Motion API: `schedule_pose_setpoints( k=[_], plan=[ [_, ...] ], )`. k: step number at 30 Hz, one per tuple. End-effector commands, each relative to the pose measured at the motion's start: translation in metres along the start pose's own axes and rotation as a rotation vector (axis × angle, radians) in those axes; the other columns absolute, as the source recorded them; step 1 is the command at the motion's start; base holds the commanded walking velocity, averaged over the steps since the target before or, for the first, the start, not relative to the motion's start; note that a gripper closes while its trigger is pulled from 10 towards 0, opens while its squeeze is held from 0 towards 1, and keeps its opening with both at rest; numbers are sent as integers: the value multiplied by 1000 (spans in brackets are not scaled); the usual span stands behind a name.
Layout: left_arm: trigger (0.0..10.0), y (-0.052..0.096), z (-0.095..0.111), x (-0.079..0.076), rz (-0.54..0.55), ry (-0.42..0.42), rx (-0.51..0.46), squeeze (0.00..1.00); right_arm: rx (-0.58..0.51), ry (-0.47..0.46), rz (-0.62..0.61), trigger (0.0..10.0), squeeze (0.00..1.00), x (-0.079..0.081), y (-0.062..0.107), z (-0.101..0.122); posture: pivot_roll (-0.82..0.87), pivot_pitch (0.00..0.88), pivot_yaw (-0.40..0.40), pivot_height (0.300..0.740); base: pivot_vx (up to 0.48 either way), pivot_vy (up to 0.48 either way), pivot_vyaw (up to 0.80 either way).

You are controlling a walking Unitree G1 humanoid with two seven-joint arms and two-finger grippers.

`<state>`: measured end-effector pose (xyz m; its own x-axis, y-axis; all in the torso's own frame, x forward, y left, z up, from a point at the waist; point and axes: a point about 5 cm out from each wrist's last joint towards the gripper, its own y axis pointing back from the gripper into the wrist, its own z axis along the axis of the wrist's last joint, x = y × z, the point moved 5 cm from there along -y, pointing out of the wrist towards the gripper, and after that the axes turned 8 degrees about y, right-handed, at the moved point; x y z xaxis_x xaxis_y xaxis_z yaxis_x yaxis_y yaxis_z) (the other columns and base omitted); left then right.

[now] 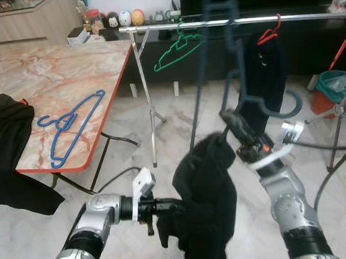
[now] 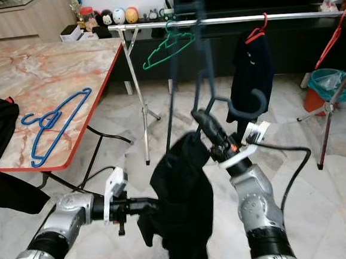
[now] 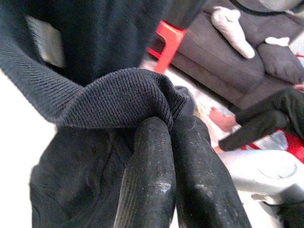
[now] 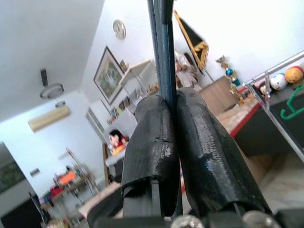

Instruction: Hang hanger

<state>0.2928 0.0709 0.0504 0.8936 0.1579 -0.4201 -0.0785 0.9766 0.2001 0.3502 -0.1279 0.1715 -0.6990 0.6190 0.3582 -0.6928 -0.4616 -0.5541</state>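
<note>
My right gripper (image 1: 227, 118) is raised in front of me, shut on a dark blue hanger (image 1: 232, 47) that rises blurred toward the silver rail (image 1: 212, 23). In the right wrist view the two fingers (image 4: 190, 137) are pressed on the hanger's thin bar (image 4: 160, 47). A black garment (image 1: 205, 193) droops below that gripper. My left gripper (image 1: 167, 208), lower down, is shut on the garment, pinching a fold of ribbed black fabric (image 3: 118, 99) in the left wrist view. A green hanger (image 1: 176, 51) and a red hanger (image 1: 268, 35) carrying a black garment (image 1: 264, 74) hang on the rail.
A marble table (image 1: 54, 73) with a red edge stands at the left, with a blue hanger (image 1: 71, 125) on it and a black garment (image 1: 6, 148) draped over its corner. A teal bin (image 1: 337, 83) and a stand's legs (image 1: 337, 122) are at the right. Cables loop from my wrists back along the arms.
</note>
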Motion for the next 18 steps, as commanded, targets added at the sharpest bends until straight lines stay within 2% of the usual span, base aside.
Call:
schedule_pose_setpoints(
  k=[1,4,7,10,12,13,14,15,18],
  plan=[
    [10000,1,-2,-3,-22,-10,37,0,-48,15,18,10000,0,5,-11,9,3,0,56,740,0,0,0],
    [10000,1,-10,-5,-27,5,62,0,-88,1,16,10000,0,8,-23,13,5,0,53,740,0,0,0],
    [10000,5,-28,-8,-29,20,159,0,-166,-19,-54,10000,0,0,-34,25,9,0,50,740,0,0,0],
    [10000,9,-38,-8,-18,31,207,0,-179,-4,-93,10000,0,-5,-38,29,9,0,49,740,0,0,0],
    [10000,14,-50,-8,-10,35,282,0,-178,17,-112,10000,0,-9,-40,31,9,0,49,740,0,0,0],
    [10000,23,-72,-9,-1,-4,432,0,-193,10,-122,10000,0,-11,-40,34,11,0,49,740,0,0,0],
    [10000,23,-72,-9,-1,-4,432,0,-193,10,-122,10000,0,-11,-40,34,11,0,49,740,0,0,0],
    [10000,30,-85,-9,4,-30,519,0,-196,14,-125,10000,0,-13,-41,36,9,0,49,740,0,0,0],
    [10000,30,-86,-9,11,-8,509,0,-200,22,-136,10000,0,-15,-41,38,9,0,49,740,0,0,0]
  ],
)
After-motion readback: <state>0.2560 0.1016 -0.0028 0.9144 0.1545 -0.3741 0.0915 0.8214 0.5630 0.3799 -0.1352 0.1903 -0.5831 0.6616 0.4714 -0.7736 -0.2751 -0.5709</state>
